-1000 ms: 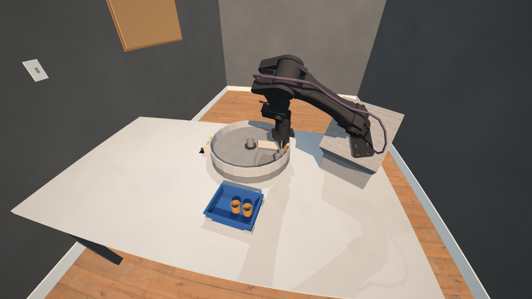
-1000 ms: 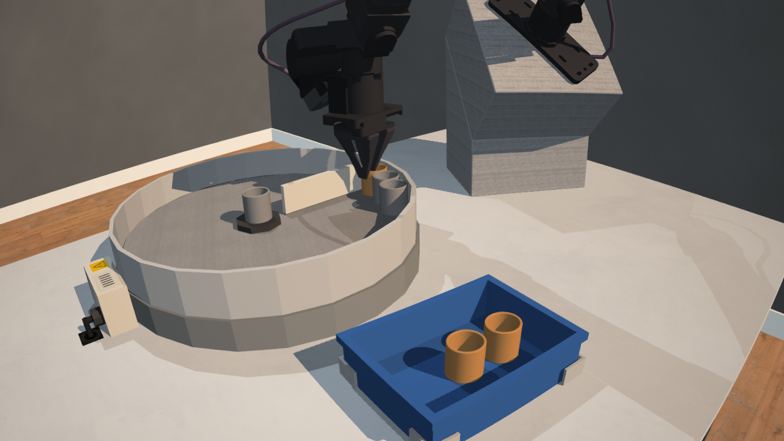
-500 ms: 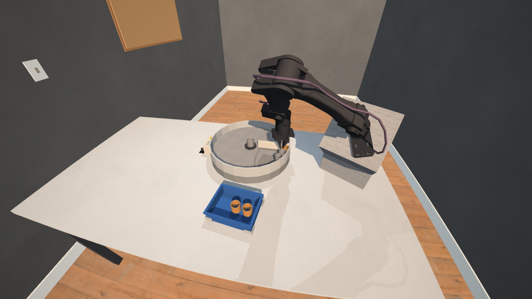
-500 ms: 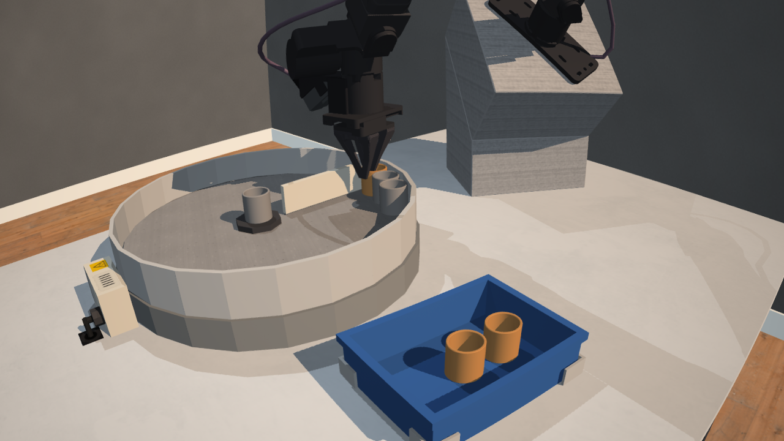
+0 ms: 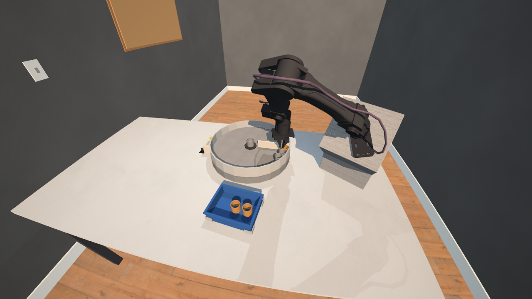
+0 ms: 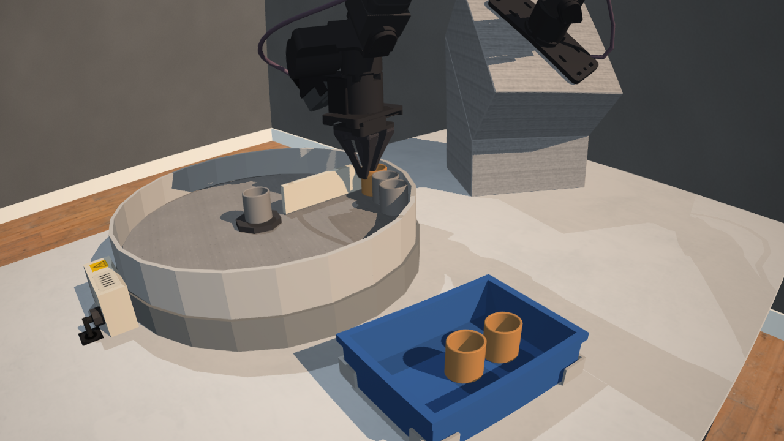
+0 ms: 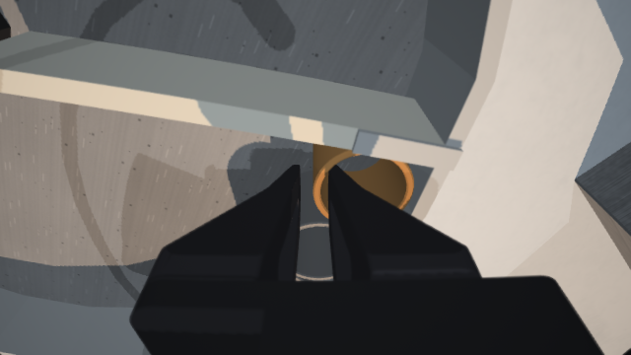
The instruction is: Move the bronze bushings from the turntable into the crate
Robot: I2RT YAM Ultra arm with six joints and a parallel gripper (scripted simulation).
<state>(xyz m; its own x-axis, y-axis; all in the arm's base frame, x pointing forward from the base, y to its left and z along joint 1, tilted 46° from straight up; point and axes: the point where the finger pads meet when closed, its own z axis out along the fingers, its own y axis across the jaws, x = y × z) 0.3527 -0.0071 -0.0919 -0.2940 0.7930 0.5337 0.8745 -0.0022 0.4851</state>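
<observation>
On the pale table [image 5: 111, 167] [image 6: 630, 263] [image 7: 547, 99], the remaining bronze bushing [image 5: 286, 147] [image 6: 366, 187] [image 7: 409, 184] stands inside the turntable [image 5: 249, 172] [image 6: 307, 263] [image 7: 485, 64], wedged between the cream divider [image 5: 267, 144] [image 6: 315, 190] [image 7: 222, 84] and a steel bushing [image 5: 282, 151] [image 6: 379, 193] [image 7: 317, 225]. Our gripper's fingers [image 5: 283, 145] [image 6: 365, 176] are parted by a narrow gap, apparently gripping nothing. We should straddle the bronze wall, close squarely, then lift straight up without dragging its neighbour.
</observation>
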